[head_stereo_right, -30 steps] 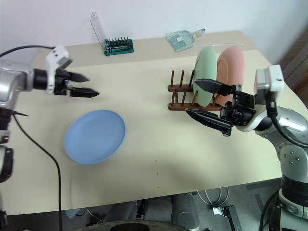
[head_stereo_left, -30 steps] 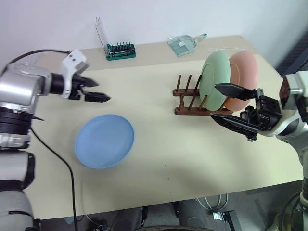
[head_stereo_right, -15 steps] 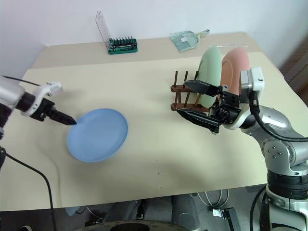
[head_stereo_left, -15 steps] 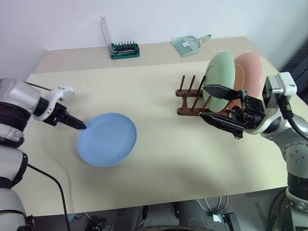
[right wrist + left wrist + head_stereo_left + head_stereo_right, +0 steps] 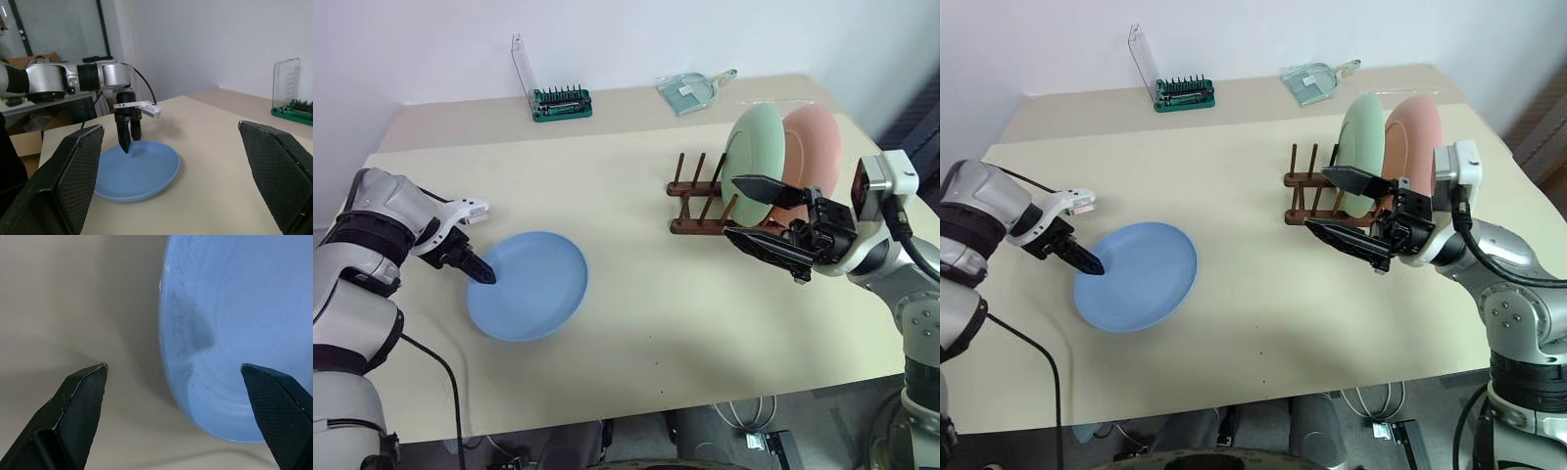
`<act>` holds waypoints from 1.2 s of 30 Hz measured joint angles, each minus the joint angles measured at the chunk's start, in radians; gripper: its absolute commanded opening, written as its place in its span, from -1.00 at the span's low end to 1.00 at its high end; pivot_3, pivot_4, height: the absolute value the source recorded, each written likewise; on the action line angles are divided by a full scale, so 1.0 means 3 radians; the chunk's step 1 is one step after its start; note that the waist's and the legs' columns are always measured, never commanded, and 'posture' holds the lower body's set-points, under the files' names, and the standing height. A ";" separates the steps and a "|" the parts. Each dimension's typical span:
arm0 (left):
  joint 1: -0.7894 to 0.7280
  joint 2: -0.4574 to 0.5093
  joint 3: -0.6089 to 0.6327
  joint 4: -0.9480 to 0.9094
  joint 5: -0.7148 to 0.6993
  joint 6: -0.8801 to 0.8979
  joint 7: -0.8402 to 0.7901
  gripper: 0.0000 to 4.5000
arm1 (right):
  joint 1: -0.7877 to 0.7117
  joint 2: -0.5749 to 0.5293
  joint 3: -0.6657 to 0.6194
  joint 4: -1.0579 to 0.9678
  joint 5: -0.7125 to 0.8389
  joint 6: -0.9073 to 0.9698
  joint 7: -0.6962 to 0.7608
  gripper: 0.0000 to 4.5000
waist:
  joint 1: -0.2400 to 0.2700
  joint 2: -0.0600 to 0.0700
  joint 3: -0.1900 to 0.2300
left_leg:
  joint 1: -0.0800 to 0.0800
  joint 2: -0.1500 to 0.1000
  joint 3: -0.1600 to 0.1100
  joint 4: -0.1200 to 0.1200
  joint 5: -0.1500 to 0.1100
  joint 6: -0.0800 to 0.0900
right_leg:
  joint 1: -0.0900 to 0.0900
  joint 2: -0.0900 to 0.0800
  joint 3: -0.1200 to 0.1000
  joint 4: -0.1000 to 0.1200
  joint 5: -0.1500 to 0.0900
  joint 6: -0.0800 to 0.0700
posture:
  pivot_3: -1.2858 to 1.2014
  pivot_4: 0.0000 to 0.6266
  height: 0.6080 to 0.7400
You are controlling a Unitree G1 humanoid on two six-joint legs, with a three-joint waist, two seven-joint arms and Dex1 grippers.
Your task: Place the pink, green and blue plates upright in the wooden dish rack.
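No legible text, label, brand, number or sign is found on anything in view. Faint graduation-like marks are seen on the clear lid of the green tool holder, but nothing there can be read.

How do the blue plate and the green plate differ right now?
The blue plate lies flat on the table; the green plate stands upright in the wooden dish rack. The open left gripper straddles the blue plate's rim; no gripper touches the green plate. Both are plain, round and of like size.
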 measured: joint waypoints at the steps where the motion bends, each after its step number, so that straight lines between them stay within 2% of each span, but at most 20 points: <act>1: 0.0000 -0.0024 0.0025 0.0007 0.0019 0.0033 0.0014 0.89 | 0.0003 -0.0001 0.0000 -0.0005 0.0001 0.0000 -0.0008 1.00 | 0.0001 0.0001 0.0000 | 0.0001 0.0000 0.0000 0.0000 0.0000 0.0001 | 0.0001 0.0000 0.0000 0.0001 0.0000 0.0000 | 0.03 -0.52 1.00; 3: 0.0004 -0.0070 0.0088 0.0038 0.0046 0.0115 0.0076 0.64 | 0.0006 -0.0003 -0.0001 -0.0036 0.0002 -0.0002 -0.0018 1.00 | 0.0003 0.0003 -0.0002 | 0.0002 0.0000 0.0000 0.0001 0.0000 0.0001 | 0.0002 0.0000 0.0000 0.0002 0.0000 0.0000 | 0.03 -0.52 1.00; 10: 0.0124 -0.0111 0.0243 -0.0085 0.0082 0.0344 0.0117 -0.93 | 0.0021 -0.0005 -0.0038 -0.0054 -0.0015 -0.0013 -0.0053 1.00 | 0.0004 0.0004 -0.0003 | 0.0001 -0.0001 0.0001 0.0001 0.0000 0.0000 | 0.0002 -0.0001 0.0000 0.0001 0.0000 0.0000 | 0.03 -0.52 1.00; 17: 0.0039 -0.0213 0.0381 0.0031 -0.0009 0.0690 0.0096 -0.97 | 0.0019 -0.0006 -0.0040 -0.0048 -0.0062 -0.0027 -0.0054 1.00 | 0.0010 0.0011 -0.0010 | 0.0002 -0.0003 0.0000 0.0003 -0.0001 0.0001 | 0.0004 -0.0002 -0.0001 0.0001 0.0000 0.0001 | 0.03 -0.52 1.00; 21: -0.0273 -0.0453 0.0528 0.0369 -0.0225 0.1126 0.0113 -0.97 | -0.0007 -0.0006 -0.0036 -0.0049 -0.0093 -0.0048 -0.0054 1.00 | 0.0020 -0.0008 0.0002 | -0.0011 -0.0003 -0.0007 0.0023 -0.0001 0.0002 | 0.0001 0.0000 -0.0007 0.0005 0.0000 0.0001 | 0.03 -0.52 1.00; 25: -0.0740 -0.0457 0.0906 0.0661 -0.0397 0.1257 0.0309 -0.97 | -0.0103 0.0006 -0.0036 -0.0060 -0.0054 -0.0044 -0.0124 1.00 | -0.0024 -0.0010 0.0003 | -0.0040 -0.0002 -0.0006 0.0045 0.0001 -0.0008 | -0.0022 0.0001 -0.0008 0.0011 0.0002 0.0003 | 0.03 -0.52 1.00; 26: -0.0893 -0.0460 0.1177 0.0809 -0.0483 0.1262 0.0505 -0.97 | -0.0215 0.0042 -0.0034 -0.0065 -0.0058 -0.0062 -0.0192 1.00 | -0.0034 -0.0010 0.0003 | -0.0046 -0.0002 -0.0002 0.0046 0.0001 -0.0009 | -0.0033 0.0000 -0.0005 0.0015 0.0003 0.0003 | 0.03 -0.52 1.00; 28: -0.1168 -0.0474 0.1971 0.1101 -0.0743 0.1196 0.1255 -0.97 | -0.0496 0.0097 0.0052 -0.0060 -0.0292 -0.0258 -0.0315 1.00 | -0.0032 -0.0009 0.0002 | -0.0056 -0.0003 0.0004 0.0047 0.0003 -0.0013 | -0.0057 -0.0004 -0.0005 0.0030 0.0004 0.0002 | 0.03 -0.52 1.00; 30: -0.1322 -0.0541 0.2866 0.1252 -0.1077 0.0860 0.2389 -0.97 | -0.0808 0.0105 0.0301 0.0013 -0.0885 -0.0677 -0.0406 1.00 | -0.0012 -0.0007 0.0001 | -0.0050 -0.0003 0.0009 0.0047 0.0004 -0.0023 | -0.0063 -0.0009 -0.0008 0.0044 0.0003 0.0001 | 0.03 -0.52 1.00; 32: -0.1361 -0.0729 0.3491 0.1272 -0.1358 0.0647 0.3226 -0.97 | -0.1052 0.0112 0.0554 0.0129 -0.1418 -0.1080 -0.0438 1.00 | 0.0011 -0.0009 0.0000 | -0.0051 -0.0004 0.0007 0.0049 0.0007 -0.0028 | -0.0061 -0.0011 -0.0010 0.0046 0.0003 0.0001 | 0.03 -0.52 1.00; 33: -0.1356 -0.0864 0.3758 0.1218 -0.1485 0.0644 0.3556 -0.97 | -0.1176 0.0126 0.0711 0.0211 -0.1705 -0.1329 -0.0439 1.00 | 0.0026 -0.0011 0.0000 | -0.0053 -0.0007 0.0006 0.0052 0.0007 -0.0028 | -0.0061 -0.0014 -0.0012 0.0046 0.0003 0.0001 | 0.03 -0.52 1.00; 36: -0.1290 -0.1300 0.4098 0.0806 -0.1730 0.0782 0.4075 -0.97 | -0.1407 0.0163 0.1038 0.0377 -0.2295 -0.1888 -0.0435 1.00 | 0.0067 -0.0016 -0.0001 | -0.0058 -0.0014 0.0006 0.0056 0.0007 -0.0026 | -0.0060 -0.0019 -0.0013 0.0046 0.0005 0.0002 | 0.03 -0.52 1.00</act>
